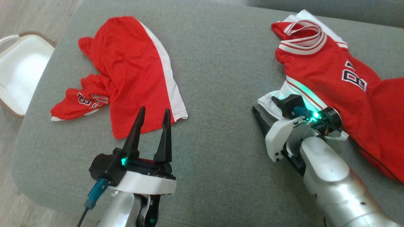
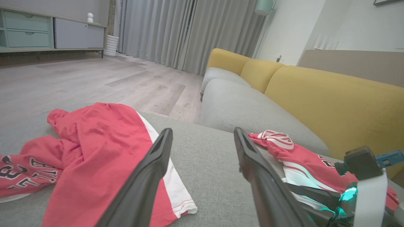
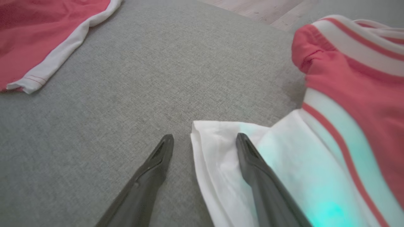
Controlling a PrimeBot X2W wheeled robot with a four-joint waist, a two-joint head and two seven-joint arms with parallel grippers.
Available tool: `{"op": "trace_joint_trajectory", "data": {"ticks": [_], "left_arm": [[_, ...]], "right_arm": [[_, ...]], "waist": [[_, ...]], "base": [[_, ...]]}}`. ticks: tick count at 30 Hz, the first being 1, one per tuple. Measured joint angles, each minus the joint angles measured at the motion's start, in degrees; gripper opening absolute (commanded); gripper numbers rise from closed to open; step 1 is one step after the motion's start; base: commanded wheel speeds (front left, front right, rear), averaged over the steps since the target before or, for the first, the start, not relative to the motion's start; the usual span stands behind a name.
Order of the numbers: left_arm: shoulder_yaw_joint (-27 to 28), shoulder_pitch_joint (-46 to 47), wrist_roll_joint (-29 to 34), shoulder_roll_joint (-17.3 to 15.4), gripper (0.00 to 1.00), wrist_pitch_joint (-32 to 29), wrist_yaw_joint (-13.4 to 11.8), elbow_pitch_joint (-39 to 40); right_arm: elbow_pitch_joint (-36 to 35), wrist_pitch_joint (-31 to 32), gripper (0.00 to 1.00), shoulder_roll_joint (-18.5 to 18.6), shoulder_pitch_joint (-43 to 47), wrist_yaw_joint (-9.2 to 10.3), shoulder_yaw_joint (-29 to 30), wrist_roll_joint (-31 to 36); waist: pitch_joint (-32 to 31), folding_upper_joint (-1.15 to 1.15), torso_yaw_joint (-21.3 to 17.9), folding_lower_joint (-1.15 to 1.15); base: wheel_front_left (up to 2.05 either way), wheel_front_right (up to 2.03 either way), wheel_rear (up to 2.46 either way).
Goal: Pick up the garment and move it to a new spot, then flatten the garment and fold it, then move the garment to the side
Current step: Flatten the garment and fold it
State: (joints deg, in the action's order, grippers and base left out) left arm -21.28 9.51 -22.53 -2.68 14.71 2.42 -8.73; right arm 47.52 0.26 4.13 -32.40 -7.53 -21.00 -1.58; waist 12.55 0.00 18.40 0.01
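Two red garments lie on a grey sofa cushion (image 1: 221,56). Just ahead of the left hand (image 1: 155,109) are crumpled red basketball shorts (image 1: 126,63) with a white side stripe. This hand's two fingers are spread wide and hold nothing, with the tips over the near hem. Further right, the right hand (image 3: 204,136) is also spread and empty. It straddles the white hem corner (image 3: 214,148) of a red jersey (image 1: 331,72), one finger over cloth and the other over bare cushion. The jersey looks light, thin and limp. Pinching that doubled hem edge seems the surest hold, though the cloth will likely drape and bunch when lifted.
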Motion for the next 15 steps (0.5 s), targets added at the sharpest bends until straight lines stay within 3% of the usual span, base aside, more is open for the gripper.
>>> {"op": "trace_joint_trajectory", "data": {"ticks": [7,8,9,10,15], "left_arm": [[-0.3,0.2,-0.6,0.0,1.0,0.0,-0.4,0.5],[-0.3,0.3,-1.0,0.0,1.0,0.0,-0.4,0.5],[-0.3,0.5,-1.1,0.0,1.0,0.0,-0.4,0.5],[-0.2,0.9,-1.1,0.0,1.0,0.0,-0.4,0.5],[0.4,1.9,-1.1,0.0,1.0,0.0,-0.4,0.5]], "right_arm": [[7.2,0.7,1.0,-0.1,-6.3,-0.01,-1.0,-1.0],[8.1,0.8,0.96,-0.3,-6.8,-0.01,-1.0,-2.0],[8.7,0.8,0.22,-0.4,-7.2,-0.01,-1.0,-2.9],[9.0,0.7,0.0,-0.5,-7.5,-0.01,-1.1,-3.5],[11.0,-2.8,0.0,-0.3,-8.0,-0.01,-2.1,-7.1]], "waist": [[1.9,0.0,0.6,0.0],[2.0,0.0,0.6,-0.01],[2.1,0.0,0.5,-0.01],[2.2,0.0,0.4,-0.01],[1.7,0.0,-0.2,0.0]], "base": [[0.0,0.0,0.0],[0.0,0.0,0.0],[0.0,0.0,0.0],[0.0,0.0,0.0],[0.0,0.0,0.0]]}}
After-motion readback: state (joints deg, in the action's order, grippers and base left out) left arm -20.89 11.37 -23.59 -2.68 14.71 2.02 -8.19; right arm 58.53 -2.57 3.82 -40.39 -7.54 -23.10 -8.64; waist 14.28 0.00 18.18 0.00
